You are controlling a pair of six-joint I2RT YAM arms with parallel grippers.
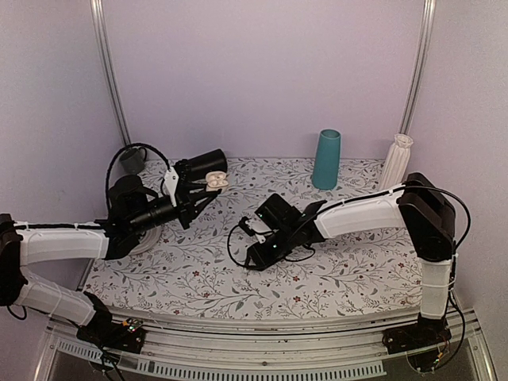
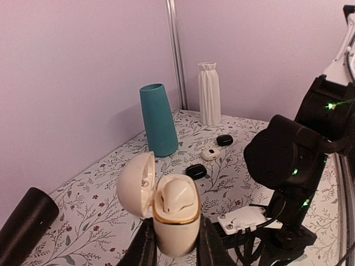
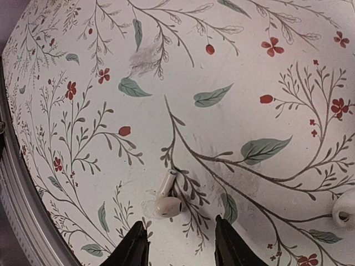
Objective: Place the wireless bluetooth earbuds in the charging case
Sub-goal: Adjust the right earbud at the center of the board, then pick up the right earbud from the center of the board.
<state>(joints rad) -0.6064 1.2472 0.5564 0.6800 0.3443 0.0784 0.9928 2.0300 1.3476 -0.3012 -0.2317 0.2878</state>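
floral table carries teal cup, white vase, earbud.

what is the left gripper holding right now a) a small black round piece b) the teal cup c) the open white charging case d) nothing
c: in the left wrist view the left gripper is closed on the charging case, whose lid is swung open.
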